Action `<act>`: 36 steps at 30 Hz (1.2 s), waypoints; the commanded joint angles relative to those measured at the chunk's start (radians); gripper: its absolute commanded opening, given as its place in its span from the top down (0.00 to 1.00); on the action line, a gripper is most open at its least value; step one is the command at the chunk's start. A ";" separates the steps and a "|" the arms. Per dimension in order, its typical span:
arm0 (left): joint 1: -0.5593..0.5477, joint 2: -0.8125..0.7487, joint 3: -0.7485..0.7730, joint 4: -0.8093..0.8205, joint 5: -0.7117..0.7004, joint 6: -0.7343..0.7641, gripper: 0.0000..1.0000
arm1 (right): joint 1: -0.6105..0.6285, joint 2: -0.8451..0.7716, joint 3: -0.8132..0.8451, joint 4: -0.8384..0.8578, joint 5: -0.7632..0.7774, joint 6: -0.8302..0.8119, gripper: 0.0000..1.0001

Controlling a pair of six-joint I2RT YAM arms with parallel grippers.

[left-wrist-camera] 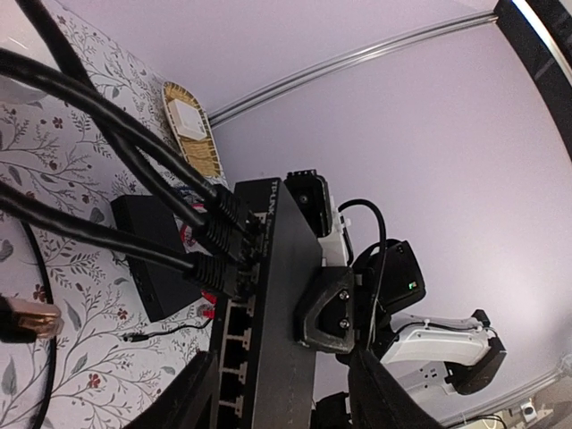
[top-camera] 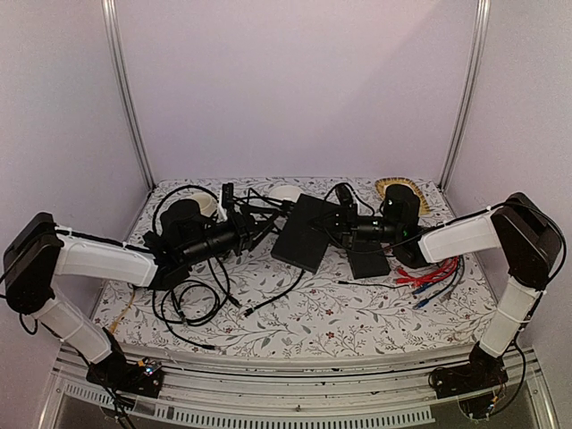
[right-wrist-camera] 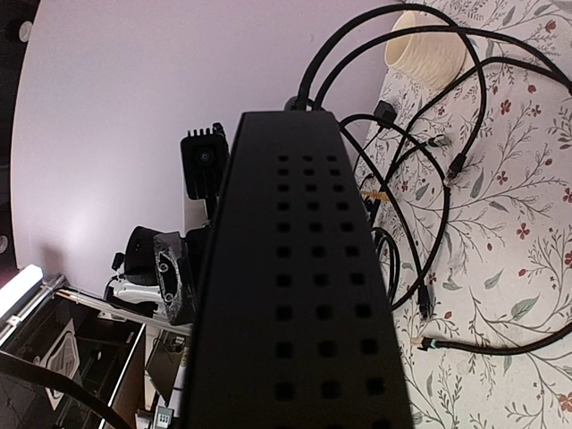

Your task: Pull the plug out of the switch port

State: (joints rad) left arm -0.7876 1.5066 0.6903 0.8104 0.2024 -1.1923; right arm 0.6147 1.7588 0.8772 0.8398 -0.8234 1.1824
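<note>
Left fingers point(top-camera: 257, 231) sit spread just off the port edge of the switch point(top-camera: 304, 234) in the overhead view, not pinching anything yet. The right fingers point(top-camera: 338, 222) are clamped on the switch's opposite side, and it looks tilted up off the floral bench point(top-camera: 313, 326), mid-back. A shorter black box point(top-camera: 368, 262) lies just beside it, so don't mix those two up.

Left wrist cam: the switch stands on edge with the port row facing the camera. Three black plugs point(left-wrist-camera: 219, 255) are seated side by side near the upper end. Both left fingers frame the bottom of the view, apart and short of the plugs.

Right wrist cam: basically all vented switch top, and the right fingers are hidden behind it.

My worry is that the plugs touch each other, so a closing pinch could catch more than one. It could also grab cable instead of the plug body and just drag the switch out of the right-hand grip. The loose cables point(top-camera: 192, 299) could snag too.
</note>
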 commanded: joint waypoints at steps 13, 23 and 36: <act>-0.009 0.088 0.037 0.100 0.011 0.037 0.50 | 0.005 -0.045 -0.008 0.174 -0.023 0.055 0.98; -0.001 0.136 0.073 0.132 0.033 0.047 0.53 | 0.020 -0.039 -0.015 0.194 -0.027 0.072 0.98; 0.001 0.144 0.073 0.138 0.021 0.050 0.57 | 0.029 -0.038 -0.021 0.204 -0.026 0.077 0.98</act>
State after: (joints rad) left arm -0.7872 1.6371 0.7475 0.9222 0.2241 -1.1587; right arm 0.6353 1.7588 0.8562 0.9279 -0.8440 1.2572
